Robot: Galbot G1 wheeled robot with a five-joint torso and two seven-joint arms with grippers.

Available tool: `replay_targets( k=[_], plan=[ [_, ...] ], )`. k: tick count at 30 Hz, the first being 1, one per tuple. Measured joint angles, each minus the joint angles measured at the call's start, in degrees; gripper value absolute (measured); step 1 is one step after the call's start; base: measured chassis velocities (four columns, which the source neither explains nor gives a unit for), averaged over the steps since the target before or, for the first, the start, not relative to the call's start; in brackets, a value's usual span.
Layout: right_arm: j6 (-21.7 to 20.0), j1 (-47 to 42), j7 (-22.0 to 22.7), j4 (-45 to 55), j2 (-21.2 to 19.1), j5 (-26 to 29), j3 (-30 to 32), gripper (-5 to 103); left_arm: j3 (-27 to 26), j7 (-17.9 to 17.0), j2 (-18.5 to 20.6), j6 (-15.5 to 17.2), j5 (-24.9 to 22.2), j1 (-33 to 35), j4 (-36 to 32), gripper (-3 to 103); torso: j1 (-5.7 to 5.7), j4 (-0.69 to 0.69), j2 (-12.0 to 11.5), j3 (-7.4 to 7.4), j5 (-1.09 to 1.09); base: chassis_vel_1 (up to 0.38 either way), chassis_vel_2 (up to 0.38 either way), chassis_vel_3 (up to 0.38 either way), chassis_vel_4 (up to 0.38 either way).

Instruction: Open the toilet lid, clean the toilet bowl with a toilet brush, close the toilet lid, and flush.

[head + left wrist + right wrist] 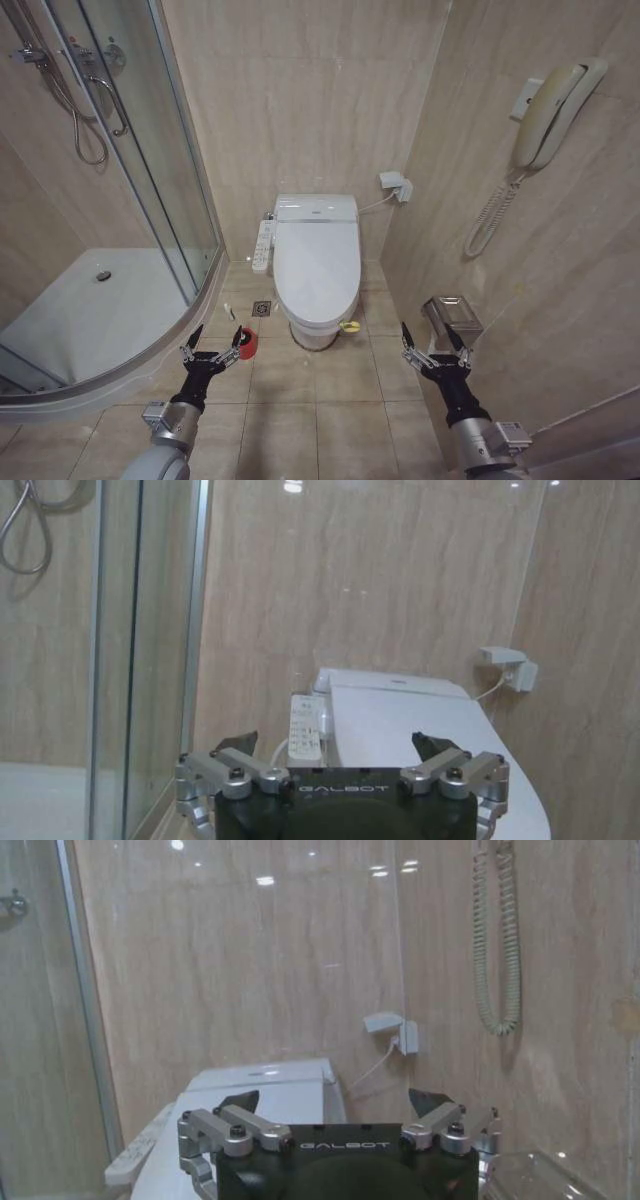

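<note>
The toilet lid [316,262] lies shut over the toilet bowl [318,337], with a yellow-green item on the floor at the right front of the toilet's base. Behind it sits the boxy bidet unit [316,208], whose control strip [262,246] runs along its left side. A small red cup [248,344] stands on the floor left of the bowl; the dark bit at its top looks like the toilet brush. My left gripper [212,345] hangs open just left of the cup. My right gripper [432,340] is open, right of the bowl near the wall. Both wrist views face the lid [420,731] [290,1102] past open fingers.
A glass shower enclosure [150,180] with a raised white tray [90,320] fills the left. A wall phone [550,115] and a paper holder [452,315] hang on the right wall. There is a floor drain [262,308] by the bowl and a wall socket [396,185] behind.
</note>
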Motion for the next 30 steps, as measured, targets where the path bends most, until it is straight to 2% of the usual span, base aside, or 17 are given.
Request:
replay_targets(
  k=[16, 30],
  plan=[
    [0.46, -1.01, -1.69, -0.40, 0.33, -0.68, -0.54, 100, 0.00, 0.00, 0.00, 0.00, 0.00, 0.01, 0.00, 100, -0.01, 0.00, 0.00, 0.00, 0.00, -0.020, 0.014, 0.012, -0.017],
    [0.59, -1.59, -1.57, -0.01, 1.91, -1.54, -0.53, 100, 0.00, 0.00, 0.00, 0.00, 0.00, -0.01, 0.00, 100, 0.01, -0.01, 0.00, 0.00, -0.01, -0.107, 0.103, 0.113, -0.107]
  ],
)
